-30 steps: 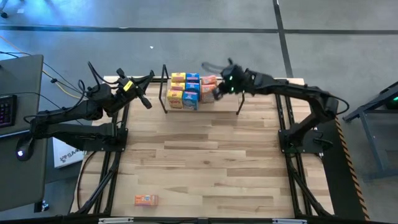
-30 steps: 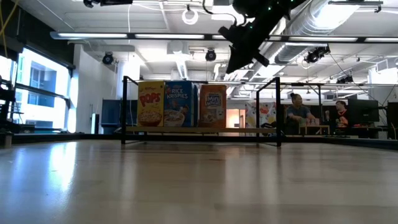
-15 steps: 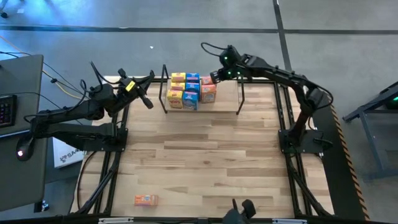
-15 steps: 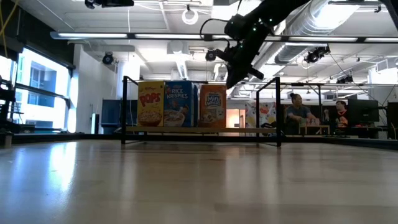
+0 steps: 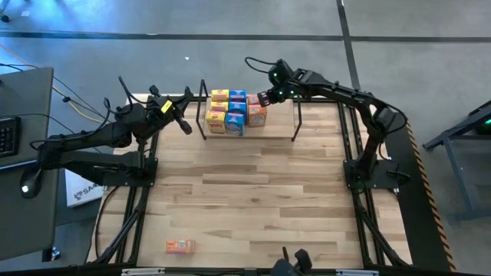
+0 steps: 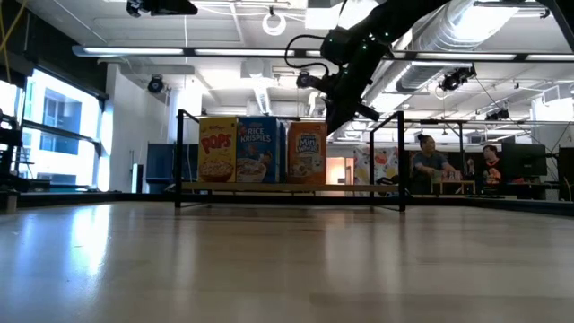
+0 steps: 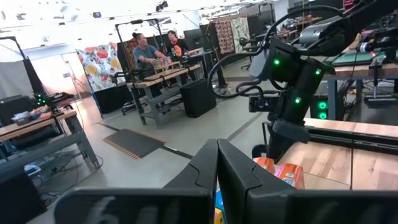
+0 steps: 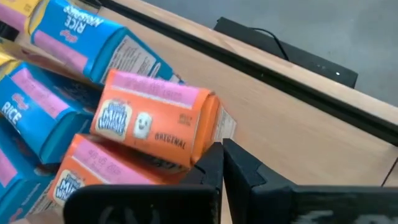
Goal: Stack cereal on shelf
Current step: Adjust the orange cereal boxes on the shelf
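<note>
The shelf [image 5: 295,123] stands at the table's far edge, a black rod frame [image 6: 401,161] on a wooden base. Yellow [image 5: 219,107], blue [image 5: 237,109] and orange [image 5: 257,113] cereal boxes fill its left part; in the low view they stand upright [image 6: 256,148]. One orange box [image 8: 155,124] stands behind another [image 8: 106,171]. My right gripper [image 5: 265,98] [image 8: 221,158] is shut, its tips at that rear box's end. My left gripper [image 5: 186,123] [image 7: 217,168] is shut and hovers left of the shelf. A further orange box [image 5: 180,246] lies flat by the near edge. My right gripper has its shut fingers [image 8: 211,163] right beside the lower corner [image 8: 202,152] of the rear orange box's end, coming slantwise from above on the shelf's far right side. I cannot tell whether they touch the box.
The shelf's right end [image 5: 280,123] holds no boxes. The wide wooden tabletop [image 5: 253,192] lies between shelf and near edge. Black frames [image 5: 357,169] run along both table sides. A desk with a keyboard [image 5: 8,134] stands left; people sit in the room behind [image 6: 430,161].
My right gripper has moved from above the orange boxes toward the table's far edge and down, ending close beside the rear orange box. My left gripper has edged a little toward the shelf. The boxes have stayed where they were.
</note>
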